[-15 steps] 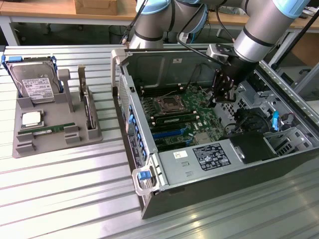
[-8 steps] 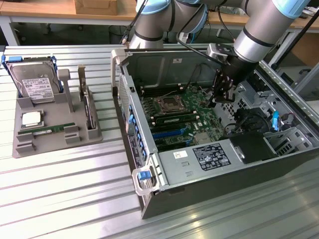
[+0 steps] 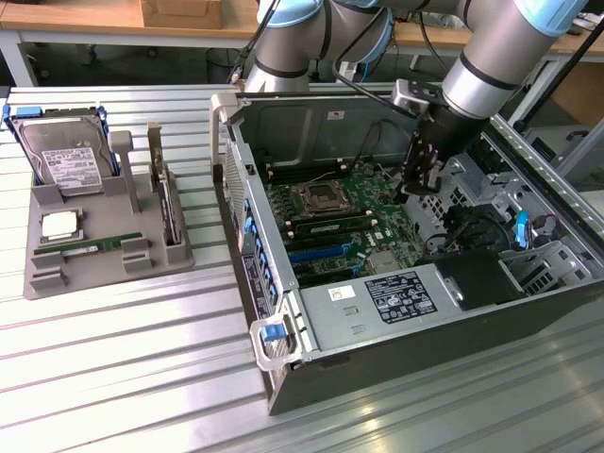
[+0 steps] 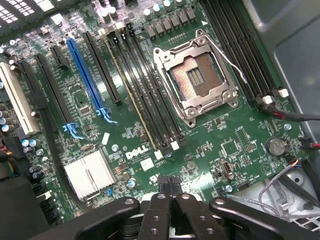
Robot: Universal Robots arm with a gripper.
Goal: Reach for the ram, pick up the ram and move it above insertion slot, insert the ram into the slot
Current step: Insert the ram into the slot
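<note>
Exterior view: gripper [image 3: 412,193] is hovering inside the open computer case [image 3: 311,340], over the far right part of the motherboard, just right of the processor socket [image 3: 316,198]. Fingers are pressing together, nothing pinched.

The ram [image 3: 332,227] is standing on edge in a memory socket just near of the processor socket: a long green stick with small black chips showing along its face. It is sitting clear of the gripper, not touching it. A second green stick [image 3: 90,248] with a white label is standing on edge in the grey tray's holders at the exterior view's left, below a silver processor chip [image 3: 58,225] and a hard drive [image 3: 66,156].

Judging: insertion step is looking done or nearly so.

Wrist view: gripper [image 4: 169,182] fingers are meeting tip to tip, empty. The ram [image 4: 131,95] is showing as a thin pale top edge running along the slot [image 4: 156,150], between the blue socket [image 4: 85,75] and the processor socket [image 4: 195,75]. It is sitting straight, level with the neighbouring empty black slots.

Judging: any further move is calling for confirming both end clips are latching; I cannot tell that here.
</note>
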